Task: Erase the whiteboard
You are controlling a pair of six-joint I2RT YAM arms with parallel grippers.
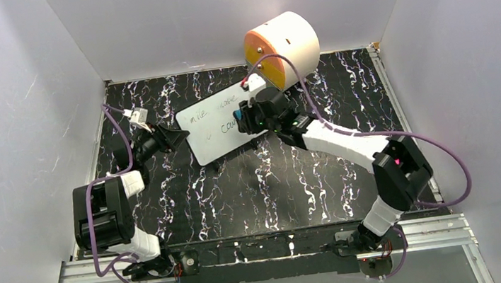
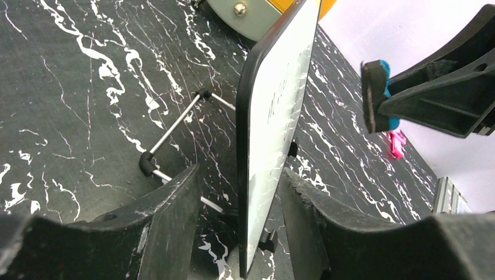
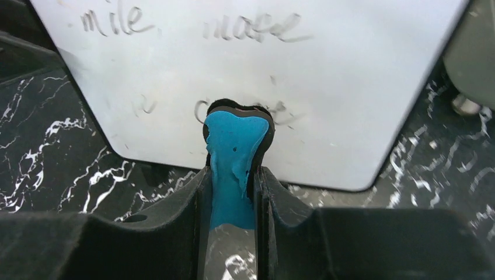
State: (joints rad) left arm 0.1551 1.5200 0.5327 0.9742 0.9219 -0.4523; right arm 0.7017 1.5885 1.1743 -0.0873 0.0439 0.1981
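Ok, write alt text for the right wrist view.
The right gripper clamps a blue eraser, its tip in front of the lower writing on the whiteboard. Faint dark handwriting crosses the board, which stands on a black marbled table.

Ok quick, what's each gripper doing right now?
Left gripper: open, jaws straddling the whiteboard edge without gripping it.
Right gripper: shut on the blue eraser.
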